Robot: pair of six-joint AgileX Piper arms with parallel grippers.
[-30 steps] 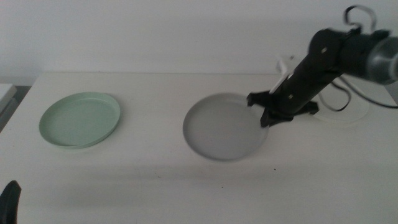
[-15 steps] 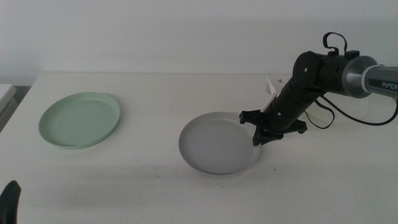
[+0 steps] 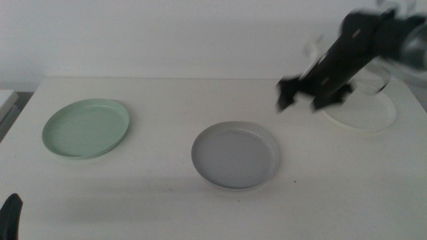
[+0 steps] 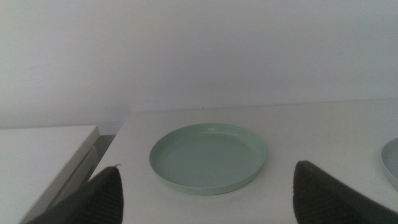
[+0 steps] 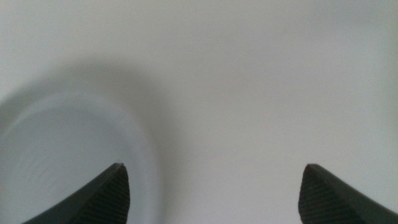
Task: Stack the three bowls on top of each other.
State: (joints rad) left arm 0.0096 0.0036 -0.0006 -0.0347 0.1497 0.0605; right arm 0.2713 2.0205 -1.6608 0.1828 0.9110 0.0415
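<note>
I have the grey bowl [image 3: 235, 155] lying flat on the table [image 3: 167, 200], free of my right gripper [image 3: 298, 97], which half a second ago was down at its right rim. That gripper has since lifted clear and swung back; it now hangs blurred above and behind the grey bowl, just beside the white bowl [image 3: 363, 115]. In the right wrist view its jaws stand wide apart with nothing between them, and a pale bowl rim, too blurred to name, lies under one jaw. So I judge the grey bowl placed and released, none stacked yet, with the white bowl my likely next pick. The green bowl [image 3: 85, 128] sits well away on the far side of the grey one from this gripper. My left gripper [image 4: 205, 214] waits raised near the table's front edge, spread wide and empty, facing the green bowl.
</note>
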